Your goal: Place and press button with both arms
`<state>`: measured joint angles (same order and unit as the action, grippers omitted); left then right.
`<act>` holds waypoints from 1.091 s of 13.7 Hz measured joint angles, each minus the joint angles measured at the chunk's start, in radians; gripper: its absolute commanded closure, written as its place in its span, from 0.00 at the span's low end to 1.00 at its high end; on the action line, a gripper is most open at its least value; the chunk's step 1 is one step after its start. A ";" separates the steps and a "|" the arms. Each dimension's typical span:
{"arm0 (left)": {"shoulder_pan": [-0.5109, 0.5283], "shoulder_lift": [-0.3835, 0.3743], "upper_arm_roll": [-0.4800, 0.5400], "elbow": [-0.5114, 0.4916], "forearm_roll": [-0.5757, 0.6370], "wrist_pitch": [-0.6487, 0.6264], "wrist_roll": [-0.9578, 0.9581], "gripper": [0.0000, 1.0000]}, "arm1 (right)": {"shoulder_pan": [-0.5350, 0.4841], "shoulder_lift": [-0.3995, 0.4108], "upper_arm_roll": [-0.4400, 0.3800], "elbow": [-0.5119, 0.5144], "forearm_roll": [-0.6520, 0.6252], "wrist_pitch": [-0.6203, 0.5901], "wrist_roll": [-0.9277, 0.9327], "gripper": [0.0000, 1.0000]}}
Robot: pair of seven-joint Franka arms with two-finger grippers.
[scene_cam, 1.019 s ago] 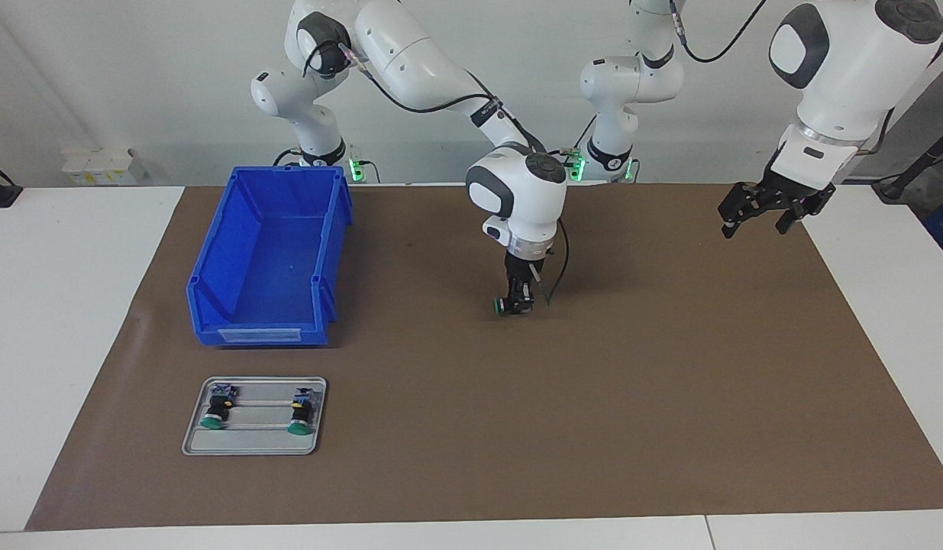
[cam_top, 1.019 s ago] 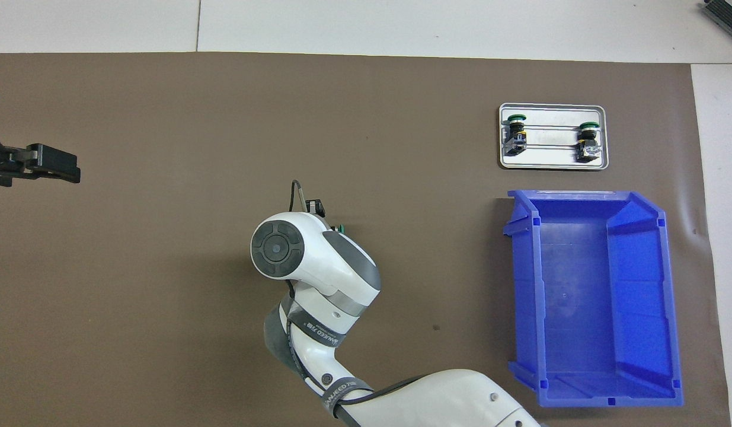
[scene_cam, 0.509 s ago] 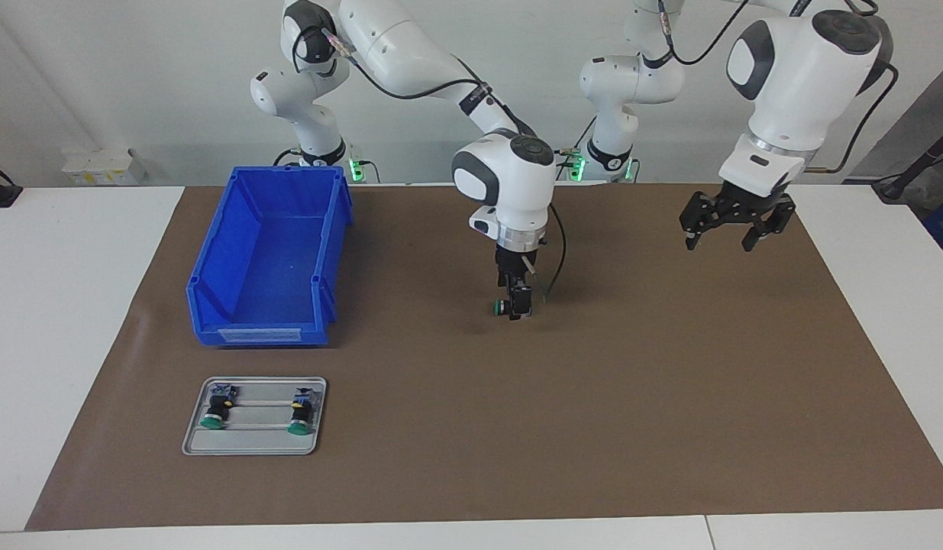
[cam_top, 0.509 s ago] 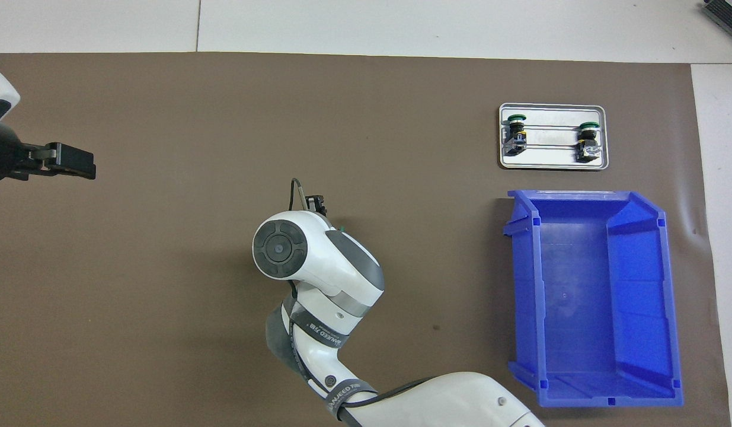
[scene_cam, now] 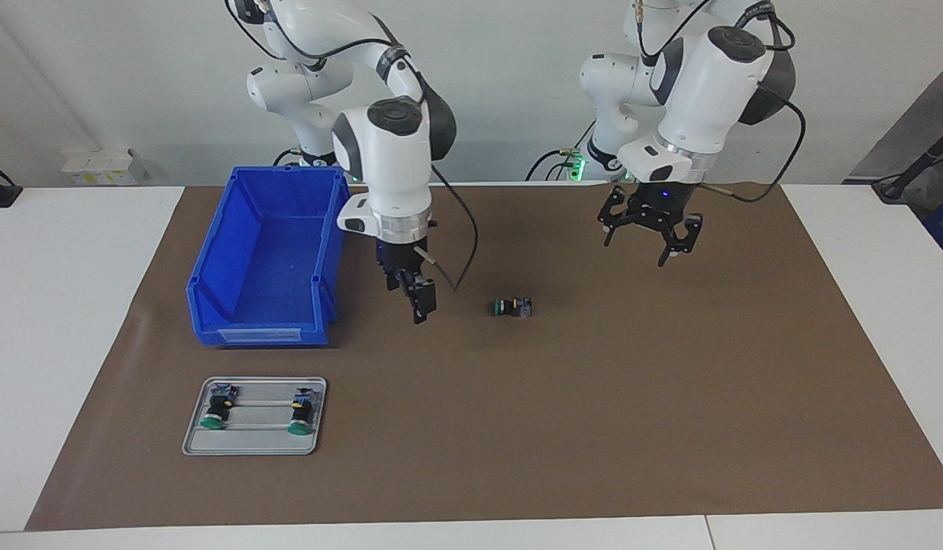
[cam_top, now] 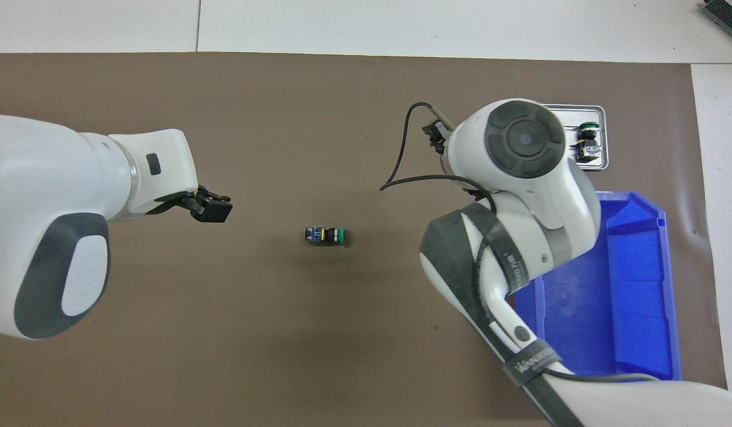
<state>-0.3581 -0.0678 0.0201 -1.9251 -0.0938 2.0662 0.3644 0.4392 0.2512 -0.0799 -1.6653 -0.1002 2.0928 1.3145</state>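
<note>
Placing looks done: the button (scene_cam: 512,307) lies on its side on the brown mat (scene_cam: 670,397) mid-tabletop, held by nothing. The right gripper (scene_cam: 414,294), empty, fingers fully open, hangs beside the blue bin (scene_cam: 269,252). The left gripper (scene_cam: 648,233), fingers spread wide and empty, hovers over the mat toward its own end; pressing remains.

Even, bright, diffuse light; source seems overhead, none visible. Brown mat (scene_cam: 593,428) matte, no glare. Shadows soft and faint: a dim smudge under the button (scene_cam: 512,307), a narrow dark edge along the blue bin (scene_cam: 265,252) base. White arm shells glossy, mild sheen only. Small green lamps glow at the arm bases. Facing view sharp throughout. Overhead view: nearby arm housings loom large and slightly soft; mat edges run straight, little distortion. White tabletop (scene_cam: 66,305) near full brightness.
</note>
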 measured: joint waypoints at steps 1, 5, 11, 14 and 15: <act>-0.026 -0.006 0.000 -0.025 -0.016 0.014 0.061 0.00 | -0.049 -0.016 0.000 0.000 0.013 -0.013 -0.113 0.00; -0.113 0.006 0.000 -0.080 -0.032 0.036 0.274 0.00 | -0.202 -0.090 -0.001 -0.001 0.059 -0.095 -0.493 0.00; -0.218 0.080 0.002 -0.123 -0.033 0.186 0.424 0.00 | -0.302 -0.199 -0.002 0.026 0.080 -0.271 -0.921 0.00; -0.243 0.115 0.002 -0.123 -0.026 0.230 0.453 0.00 | -0.318 -0.247 -0.004 0.066 0.079 -0.385 -0.997 0.00; -0.246 0.126 0.003 -0.123 -0.016 0.233 0.463 0.00 | -0.317 -0.262 -0.003 0.061 0.079 -0.400 -0.999 0.00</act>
<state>-0.6041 0.0578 0.0229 -2.0480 -0.1097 2.2992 0.8278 0.1221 -0.0110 -0.0832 -1.6045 -0.0212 1.6929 0.3153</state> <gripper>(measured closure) 0.000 0.000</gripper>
